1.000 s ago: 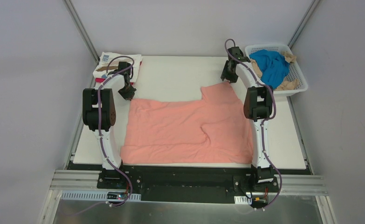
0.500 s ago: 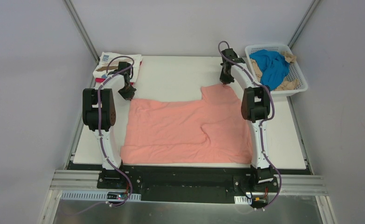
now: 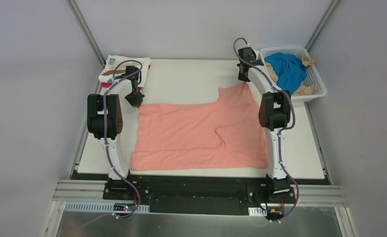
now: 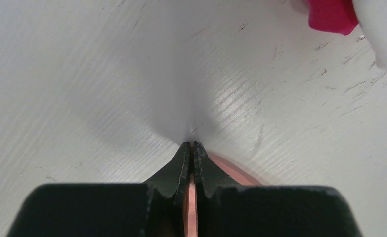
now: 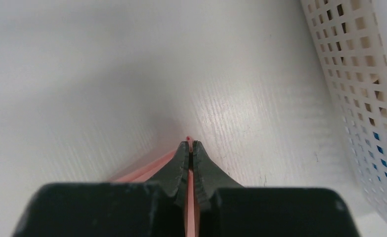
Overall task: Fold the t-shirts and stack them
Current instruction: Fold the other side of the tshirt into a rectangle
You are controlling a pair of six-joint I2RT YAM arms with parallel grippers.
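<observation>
The folded stack [image 3: 118, 66] sits close beyond the left pincer [image 3: 136, 101], with bare table [image 3: 186, 81] to that pincer's right. The basket [image 5: 359, 89] wall stands close on the right pincer's [image 5: 190, 143] right, with bare board ahead and left of it. Behind both pincers lies the pink tee [image 3: 196, 131] they pinch.

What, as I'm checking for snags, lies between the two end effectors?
Bare white table, seen in the top view. The pink shirt that the left end effector and right end effector pinch lies just on the near side.
</observation>
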